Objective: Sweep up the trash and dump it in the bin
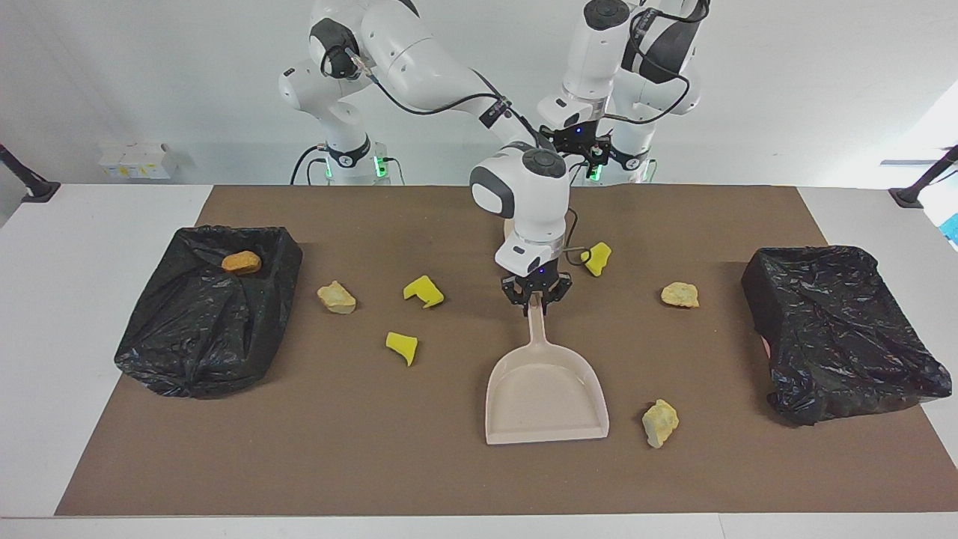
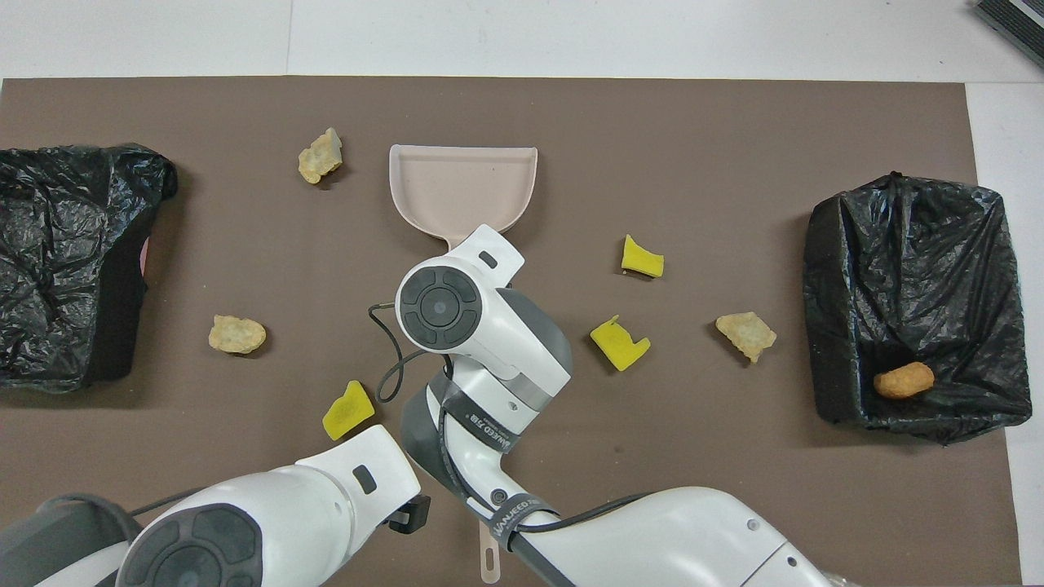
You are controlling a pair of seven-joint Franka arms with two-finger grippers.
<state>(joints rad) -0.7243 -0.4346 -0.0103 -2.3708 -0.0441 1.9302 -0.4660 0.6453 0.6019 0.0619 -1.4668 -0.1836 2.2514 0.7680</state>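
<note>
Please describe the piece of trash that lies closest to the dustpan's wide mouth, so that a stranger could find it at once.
Start from the beige dustpan in the middle of the brown mat. Beside the corner of its wide mouth, toward the left arm's end of the table, lies a pale yellow crumbly lump. No other loose piece lies as far from the robots, and the bright yellow wedges are smooth, not crumbly.

Trash (image 1: 410, 347), dustpan (image 1: 545, 392) on table (image 1: 112, 449)

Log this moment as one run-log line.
right gripper: closed on dustpan handle | left gripper: open, raised near bases, moving down | trash: six loose chunks on mat, one in bin | pan: empty
</note>
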